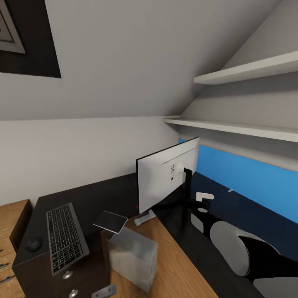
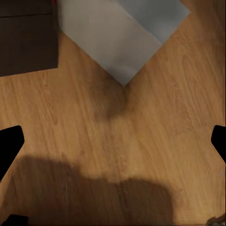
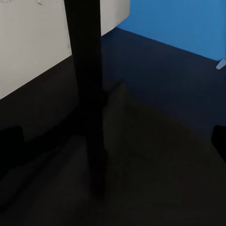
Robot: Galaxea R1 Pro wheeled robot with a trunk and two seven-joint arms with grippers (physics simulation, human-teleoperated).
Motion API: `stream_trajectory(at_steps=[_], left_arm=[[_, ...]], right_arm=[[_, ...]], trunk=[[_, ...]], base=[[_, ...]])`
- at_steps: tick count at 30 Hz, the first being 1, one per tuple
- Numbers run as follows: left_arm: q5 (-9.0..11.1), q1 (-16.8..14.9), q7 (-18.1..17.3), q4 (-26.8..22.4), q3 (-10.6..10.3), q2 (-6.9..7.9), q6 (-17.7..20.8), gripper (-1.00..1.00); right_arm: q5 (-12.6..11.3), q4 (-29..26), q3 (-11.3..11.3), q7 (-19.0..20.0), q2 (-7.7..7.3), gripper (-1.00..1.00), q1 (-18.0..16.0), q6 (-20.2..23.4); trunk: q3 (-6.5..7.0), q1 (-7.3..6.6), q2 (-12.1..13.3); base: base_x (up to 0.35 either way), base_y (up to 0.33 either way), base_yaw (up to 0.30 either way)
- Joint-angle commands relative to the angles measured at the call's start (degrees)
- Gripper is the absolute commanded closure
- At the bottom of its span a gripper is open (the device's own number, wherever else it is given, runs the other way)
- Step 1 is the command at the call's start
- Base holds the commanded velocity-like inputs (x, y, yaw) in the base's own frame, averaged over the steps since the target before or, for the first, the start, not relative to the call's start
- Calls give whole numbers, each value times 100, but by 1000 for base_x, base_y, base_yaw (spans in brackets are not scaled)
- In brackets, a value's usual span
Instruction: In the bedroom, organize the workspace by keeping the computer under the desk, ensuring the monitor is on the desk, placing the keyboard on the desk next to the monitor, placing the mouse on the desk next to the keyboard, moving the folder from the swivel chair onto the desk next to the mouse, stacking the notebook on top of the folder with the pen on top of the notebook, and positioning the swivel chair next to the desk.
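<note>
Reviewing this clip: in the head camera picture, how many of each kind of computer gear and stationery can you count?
Monitor: 1
Keyboard: 1
Mouse: 1
Notebook: 1
Computer tower: 1
Total: 5
A pale sliver by the blue panel is too small to name, so it is not counted.

Two white wall shelves (image 1: 248, 72), wooden floor (image 1: 182, 269)
</note>
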Motion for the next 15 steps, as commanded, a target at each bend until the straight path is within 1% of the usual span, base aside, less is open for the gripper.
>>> stream_trajectory(at_steps=[1,4,15], left_arm=[[28,32,39,-60,-9,13,15,-100],[32,113,42,-159,-9,31,25,-100],[49,169,46,-220,-9,43,40,-100]], right_arm=[[59,6,-49,-23,2,-100,-5,-15],[59,6,-49,-23,2,-100,-5,-18],[52,15,-49,22,-10,-100,25,-227]], trunk=[[-6,1,-4],[-6,1,-4],[-204,242,-446]], base=[[0,0,0],[0,0,0],[0,0,0]])
